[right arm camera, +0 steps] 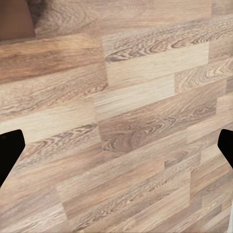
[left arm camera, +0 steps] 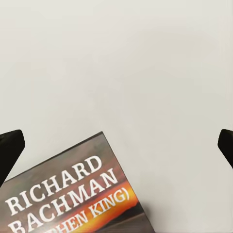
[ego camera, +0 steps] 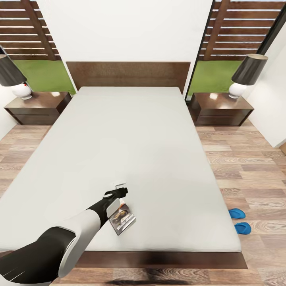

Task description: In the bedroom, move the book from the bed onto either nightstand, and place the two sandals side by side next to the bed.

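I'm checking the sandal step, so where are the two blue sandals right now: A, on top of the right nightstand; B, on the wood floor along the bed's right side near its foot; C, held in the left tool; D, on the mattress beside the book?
B: the two sandals lie on the floor beside the bed at its right, near the foot end, apart from the book.

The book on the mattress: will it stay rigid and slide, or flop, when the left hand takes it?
The book looks thin, so probably light, bending somewhat if pinched by one edge. Lying flat on the bed, it may slide before the open left hand gets under it.
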